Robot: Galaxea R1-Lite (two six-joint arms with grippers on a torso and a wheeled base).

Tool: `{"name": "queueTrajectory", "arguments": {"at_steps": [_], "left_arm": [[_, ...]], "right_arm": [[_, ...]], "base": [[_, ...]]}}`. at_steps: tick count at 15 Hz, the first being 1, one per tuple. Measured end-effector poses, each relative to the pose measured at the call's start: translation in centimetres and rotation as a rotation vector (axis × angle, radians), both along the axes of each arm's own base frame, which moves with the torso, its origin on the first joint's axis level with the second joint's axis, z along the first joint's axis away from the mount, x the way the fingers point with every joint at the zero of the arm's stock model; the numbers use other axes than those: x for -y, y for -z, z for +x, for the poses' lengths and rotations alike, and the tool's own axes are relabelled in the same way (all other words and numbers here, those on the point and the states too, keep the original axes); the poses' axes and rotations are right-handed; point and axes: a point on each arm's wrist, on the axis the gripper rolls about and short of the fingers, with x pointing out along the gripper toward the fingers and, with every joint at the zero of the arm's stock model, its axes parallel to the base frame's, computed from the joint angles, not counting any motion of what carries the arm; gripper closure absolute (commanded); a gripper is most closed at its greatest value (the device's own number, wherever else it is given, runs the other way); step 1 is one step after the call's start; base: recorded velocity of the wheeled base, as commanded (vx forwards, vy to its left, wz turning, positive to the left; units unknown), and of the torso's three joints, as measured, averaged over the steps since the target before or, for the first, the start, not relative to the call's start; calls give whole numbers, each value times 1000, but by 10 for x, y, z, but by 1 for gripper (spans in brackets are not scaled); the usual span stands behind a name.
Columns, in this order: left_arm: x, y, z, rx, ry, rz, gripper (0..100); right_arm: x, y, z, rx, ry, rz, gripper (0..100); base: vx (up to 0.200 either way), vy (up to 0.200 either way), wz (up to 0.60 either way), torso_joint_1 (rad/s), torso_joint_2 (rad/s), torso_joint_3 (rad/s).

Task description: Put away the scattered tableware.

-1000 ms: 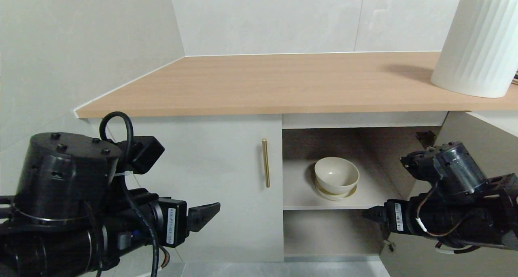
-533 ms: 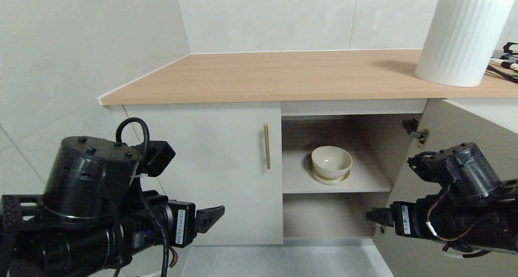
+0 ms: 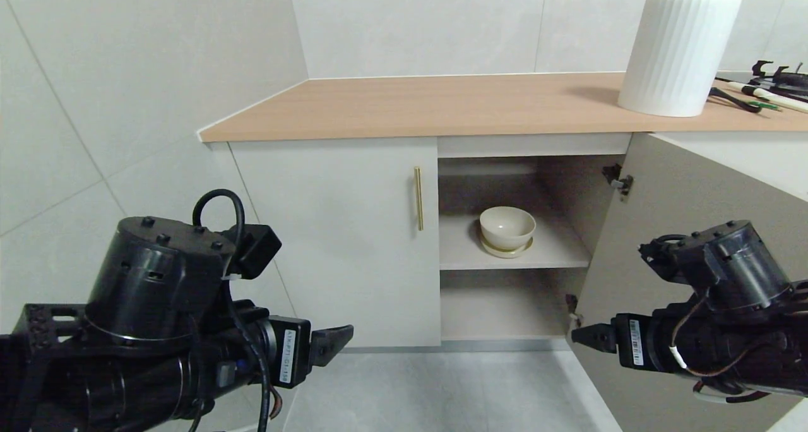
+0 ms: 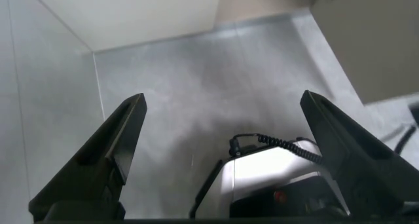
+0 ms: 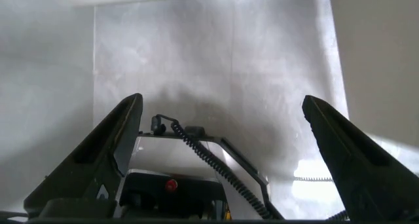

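A cream bowl (image 3: 507, 227) rests on a small plate (image 3: 505, 251) on the middle shelf (image 3: 555, 255) of the open cabinet, well ahead of both arms. My left gripper (image 3: 332, 343) hangs low at the left, in front of the shut cabinet door. In the left wrist view the left gripper (image 4: 222, 101) is open over the grey floor, with nothing between its fingers. Low at the right, beside the swung-out door, my right gripper (image 3: 584, 338) points toward the cabinet. The right wrist view shows the right gripper (image 5: 222, 101) open and empty too.
The right cabinet door (image 3: 682, 230) stands open toward me; the left door has a brass handle (image 3: 418, 198). On the wooden countertop (image 3: 410, 107) stand a white ribbed container (image 3: 678, 53) and some tools (image 3: 764, 90) at the far right. Grey floor lies below.
The whole head view has shifted: the cabinet and countertop look farther off and more floor shows. Bowl and plate keep their place on the shelf. Both arms hold the same pose.
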Motion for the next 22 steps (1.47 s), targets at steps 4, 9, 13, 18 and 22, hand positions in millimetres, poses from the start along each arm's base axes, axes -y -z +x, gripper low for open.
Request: {"name": "queueTrajectory", "arguments": {"at_steps": [4,9,13,18,22], "left_arm": [[0,0,0,-2,0,2,0],[0,1,0,-5,-1,4,0],[0,3,1,-8,-2,10,0],[0,3,0,-6,1,11,0],[0,2,0,-4,-2,9,0]], "right_arm": [[1,-2,-1,7,0,5,0],[9,-14,-16,13,-31,2,0],[17,-28,-31,13,-79,50,0],[29,-37,-49,-53,-93,-1,0],[33,-45,-54,-63,-88,-11,0]], "base": [[-150,0,0,1,3,2],[0,0,0,0,0,0],[0,-50,0,3,2,1],[0,-200,0,4,4,0],[0,-200,0,0,4,4]]}}
